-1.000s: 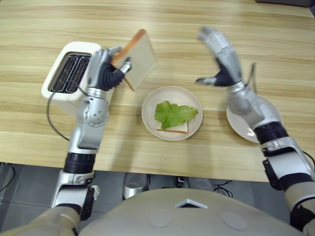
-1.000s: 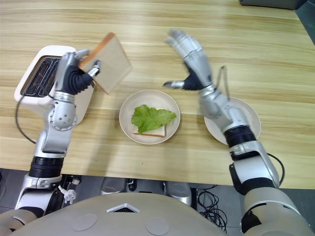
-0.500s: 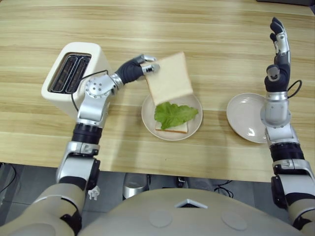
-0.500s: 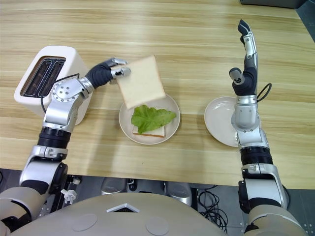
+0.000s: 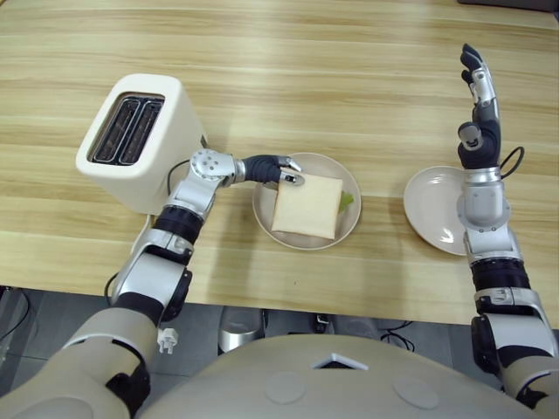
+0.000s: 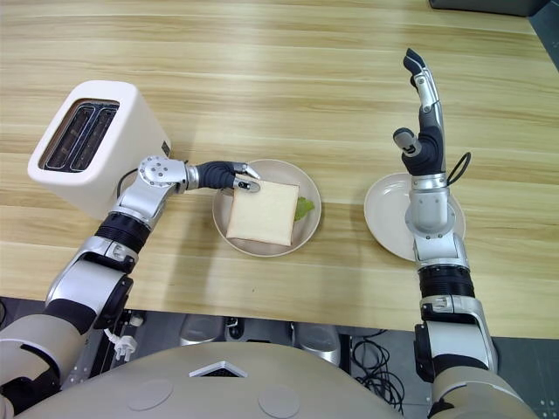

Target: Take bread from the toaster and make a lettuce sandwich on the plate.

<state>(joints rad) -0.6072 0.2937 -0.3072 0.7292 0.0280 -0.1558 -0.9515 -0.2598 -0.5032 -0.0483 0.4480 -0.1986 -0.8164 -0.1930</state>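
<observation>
A white toaster (image 5: 127,140) stands at the left with two dark slots on top. In the middle, a slice of bread (image 5: 307,207) lies flat on the round plate (image 5: 301,245), covering the lettuce, of which a green edge (image 5: 347,200) peeks out at the right. My left hand (image 5: 275,168) is low at the plate's upper left rim, its fingers pinched on the slice's far left corner. My right hand (image 5: 476,96) is held upright high above the table at the right, fingers straight, holding nothing.
A second, bare plate (image 5: 428,205) sits at the right under my right forearm. The toaster's white cable (image 5: 144,231) runs toward the table's front edge. Bare wooden tabletop stretches behind the plates.
My left hand carried the bread slice from beside the toaster over to the plate and lowered it flat onto the lettuce. My right hand swung away right and rose upright.
</observation>
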